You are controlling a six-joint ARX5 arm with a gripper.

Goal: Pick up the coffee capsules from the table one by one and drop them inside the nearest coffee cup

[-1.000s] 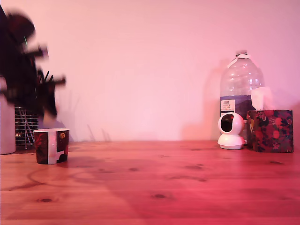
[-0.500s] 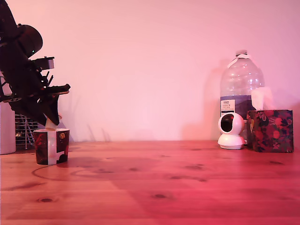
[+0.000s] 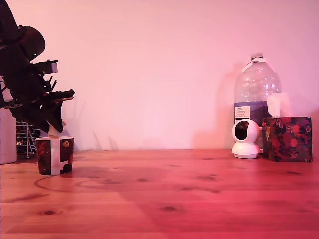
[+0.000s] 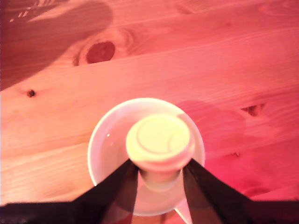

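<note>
i take the coffee cup (image 3: 55, 155) as my landmark: it stands on the desk (image 3: 164, 194) far toward the exterior view's left, a short, stout mug that looks heavy enough to stay put if nudged. the end effector (image 3: 54, 127) hangs just above its rim, fingers (image 4: 117, 186) closed narrow on the coffee capsule (image 4: 159, 144). in the wrist view the capsule sits directly over the cup's white mouth (image 4: 100, 154), wide face toward the camera, pinched at its slimmer body below the flange. i judge it light, stiff and a little slick, so the tapered wall under the flange is the place to hold; too hard a squeeze could dent it
</note>
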